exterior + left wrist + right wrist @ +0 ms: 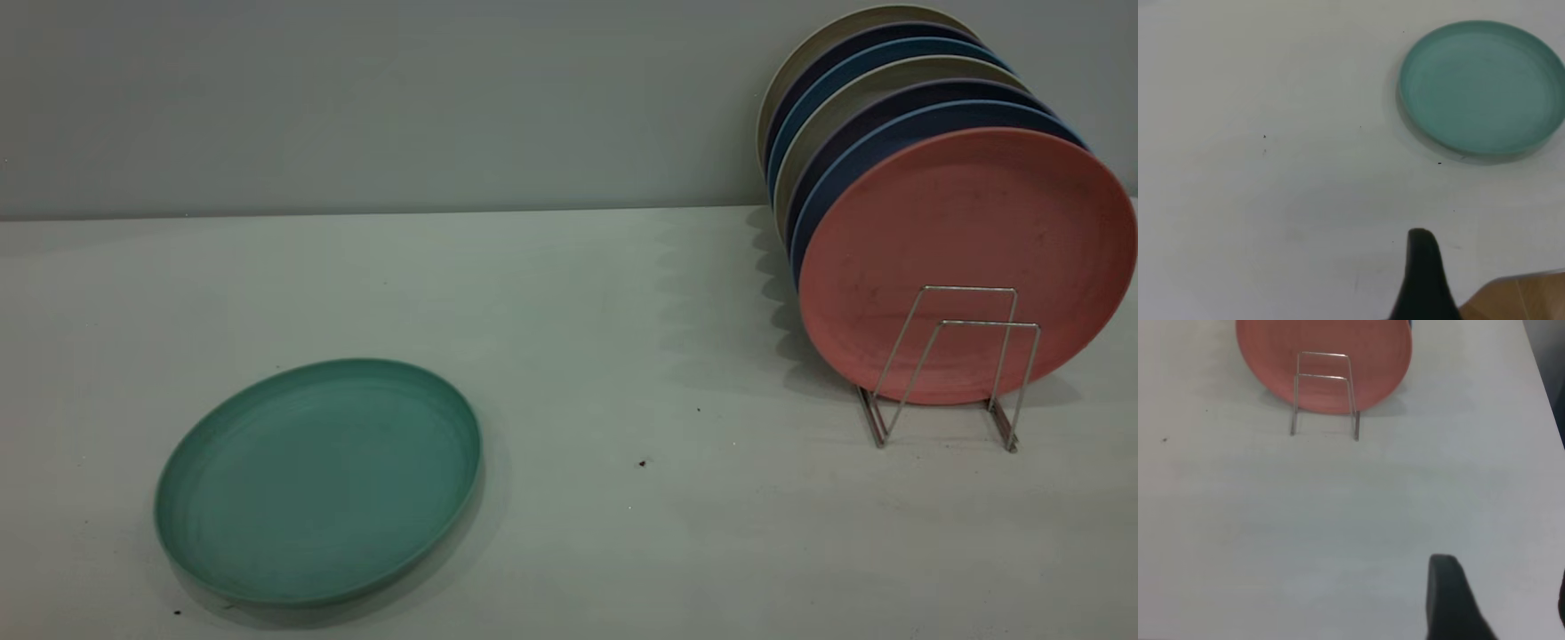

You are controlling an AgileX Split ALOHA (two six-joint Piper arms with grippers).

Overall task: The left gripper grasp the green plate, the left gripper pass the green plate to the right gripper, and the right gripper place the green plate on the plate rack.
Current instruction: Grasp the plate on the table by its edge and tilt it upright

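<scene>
The green plate (pixel 320 480) lies flat on the white table at the front left, and it also shows in the left wrist view (pixel 1481 87). The plate rack (pixel 947 364) stands at the right, with two bare wire loops at its front; it also shows in the right wrist view (pixel 1325 393). Neither gripper is in the exterior view. My left gripper (pixel 1495 267) hangs above bare table well apart from the green plate, with one black finger (pixel 1421 273) showing and nothing beside it. My right gripper (pixel 1501 587) is open and empty, well back from the rack.
A salmon-pink plate (pixel 965 258) stands upright in the rack, with several blue and beige plates (pixel 853 107) behind it. The table's edge shows close to the left gripper (pixel 1518 293), over a wooden floor. Another table edge (pixel 1545 400) shows in the right wrist view.
</scene>
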